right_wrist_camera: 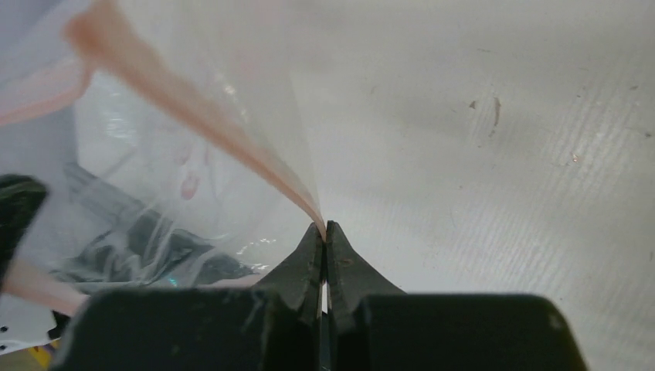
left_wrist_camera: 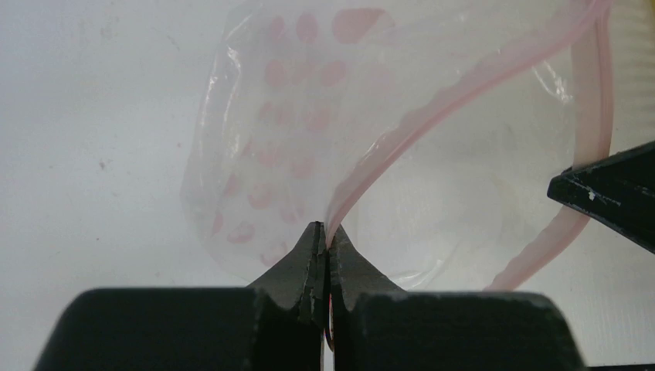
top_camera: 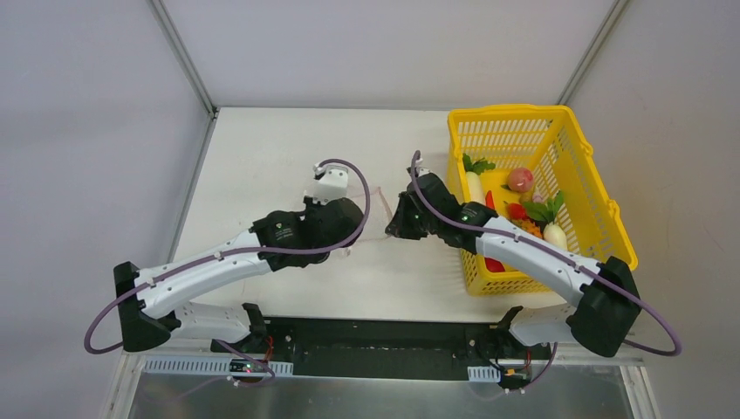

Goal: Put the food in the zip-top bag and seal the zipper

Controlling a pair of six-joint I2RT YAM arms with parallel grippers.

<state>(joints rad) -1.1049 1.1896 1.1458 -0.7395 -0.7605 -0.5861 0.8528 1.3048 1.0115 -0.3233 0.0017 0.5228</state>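
The clear zip-top bag [left_wrist_camera: 309, 139] with pale pink dots hangs between my two grippers over the white table, its mouth spread open. My left gripper [left_wrist_camera: 326, 232] is shut on the pink zipper [left_wrist_camera: 463, 85] strip at one side of the mouth. My right gripper [right_wrist_camera: 323, 226] is shut on the zipper [right_wrist_camera: 178, 97] at the opposite side. In the top view both grippers meet at mid-table, left [top_camera: 356, 234] and right [top_camera: 393, 227]. The food [top_camera: 520, 180] lies in the yellow basket: white radishes with green leaves, a pink fruit and red pieces. No food shows inside the bag.
The yellow slotted basket [top_camera: 524, 127] stands at the table's right side, under and beside my right arm. The right gripper's black fingertip [left_wrist_camera: 610, 193] shows at the right edge of the left wrist view. Grey walls enclose the table at the back and sides.
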